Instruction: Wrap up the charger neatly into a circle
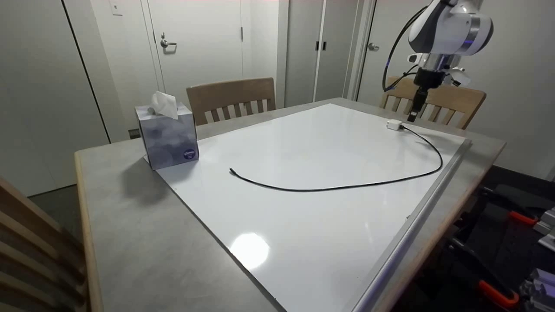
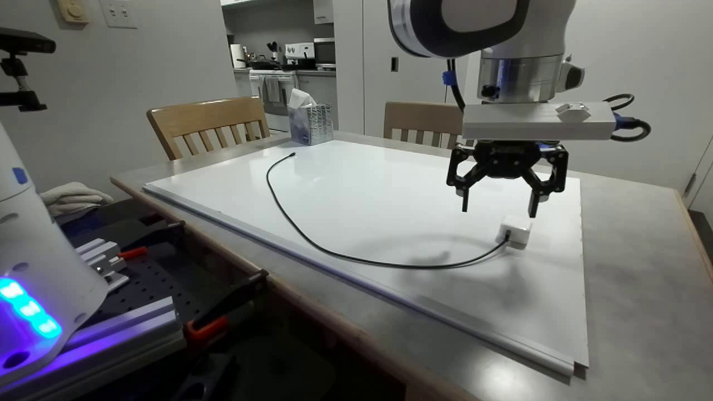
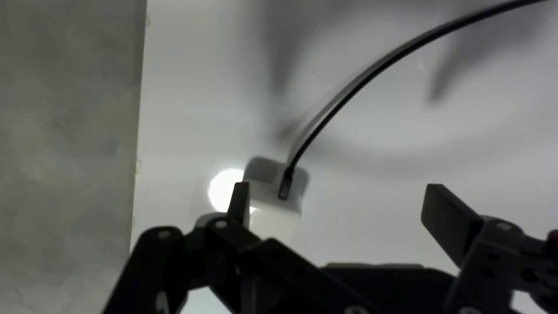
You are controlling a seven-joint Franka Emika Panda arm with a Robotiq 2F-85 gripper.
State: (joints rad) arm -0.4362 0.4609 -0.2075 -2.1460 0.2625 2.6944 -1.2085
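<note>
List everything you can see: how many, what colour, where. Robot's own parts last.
table: one, grey, middle of both exterior views
whiteboard: one, white, on the table
cable: one, black, curved across the whiteboard
adapter: one, white, at one cable end
tissue box: one, lavender, at a whiteboard corner
chairs: at least three, brown, around the table
doors: several, whitish, in the background
stove: one, white, in the background
clamps: two, black and orange, beside the table
cloth: count unclear, whitish, beside the table
camera: one, black, on a mount
arm: one, mostly white, over the whiteboard
gripper: one, black, open above the whiteboard
</note>
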